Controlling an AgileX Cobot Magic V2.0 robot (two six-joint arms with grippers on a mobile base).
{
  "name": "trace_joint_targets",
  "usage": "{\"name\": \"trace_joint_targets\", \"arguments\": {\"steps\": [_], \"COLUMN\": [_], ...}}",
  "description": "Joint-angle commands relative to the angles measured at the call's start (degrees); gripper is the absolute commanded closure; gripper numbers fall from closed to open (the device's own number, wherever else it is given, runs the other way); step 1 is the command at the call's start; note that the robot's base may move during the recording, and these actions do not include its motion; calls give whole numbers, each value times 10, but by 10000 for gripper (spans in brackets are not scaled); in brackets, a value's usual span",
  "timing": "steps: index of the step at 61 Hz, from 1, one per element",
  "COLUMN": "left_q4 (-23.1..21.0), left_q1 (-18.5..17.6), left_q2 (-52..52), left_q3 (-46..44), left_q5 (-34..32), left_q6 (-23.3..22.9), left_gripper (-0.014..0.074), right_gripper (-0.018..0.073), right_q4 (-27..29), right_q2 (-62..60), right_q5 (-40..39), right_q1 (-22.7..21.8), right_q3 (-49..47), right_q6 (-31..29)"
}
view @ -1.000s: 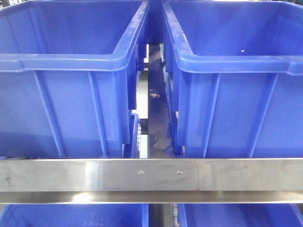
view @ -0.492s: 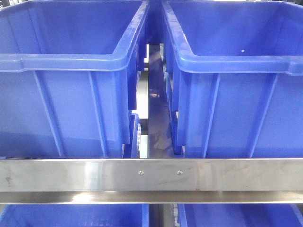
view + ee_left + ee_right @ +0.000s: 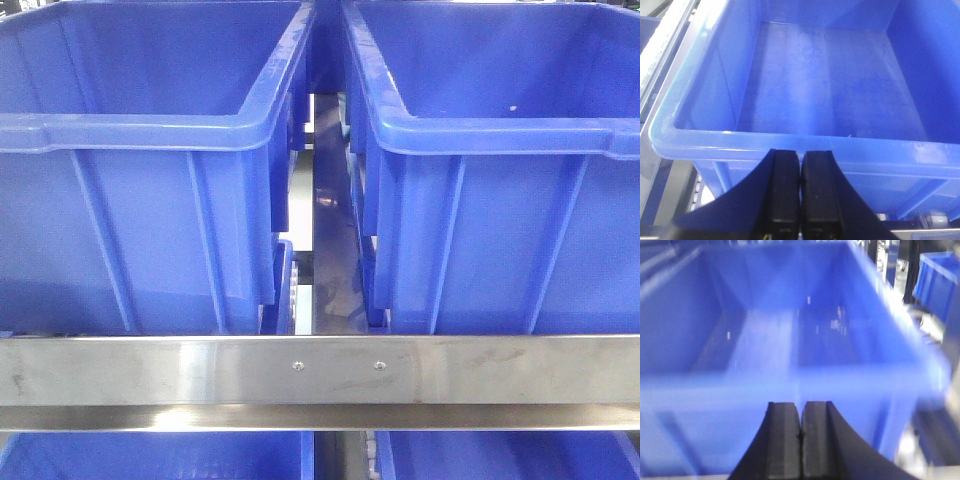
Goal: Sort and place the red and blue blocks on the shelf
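The shelf's brushed steel rail (image 3: 200, 372) with two screws runs across the front view. Two big blue bins stand above it, the left bin (image 3: 130, 135) and the right bin (image 3: 500, 135). My left gripper (image 3: 800, 154) is shut and empty, just in front of a blue bin's near rim (image 3: 790, 142); the bin's floor shows nothing in it. My right gripper (image 3: 800, 404) is shut and empty before another blue bin (image 3: 790, 385); that view is blurred. The red and blue blocks are not in view.
A narrow gap (image 3: 325, 240) with a steel upright separates the two upper bins. More blue bins (image 3: 150, 455) sit below the rail. A steel frame rail (image 3: 660, 65) runs left of the bin in the left wrist view. Another blue bin (image 3: 940, 275) stands at far right.
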Motion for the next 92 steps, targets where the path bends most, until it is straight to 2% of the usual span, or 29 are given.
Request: {"name": "trace_joint_targets", "arguments": {"steps": [1, 9, 40, 92], "left_q4": [3, 3, 3, 3], "left_q1": [0, 0, 0, 0], "left_q2": [0, 0, 0, 0], "left_q3": [-16, -16, -16, -16], "left_q5": [-44, -44, -44, -44], "left_q6": [-2, -2, -2, -2], "left_gripper": [463, 463, 463, 463], "right_gripper": [512, 512, 512, 512], "right_q4": [13, 16, -2, -2], "right_q2": [-33, -66, -64, -64], "right_q5": [-44, -20, -18, -18], "right_q1": [-4, -4, -4, -4], "right_q3": [13, 22, 22, 22], "right_q6": [1, 1, -1, -1]}}
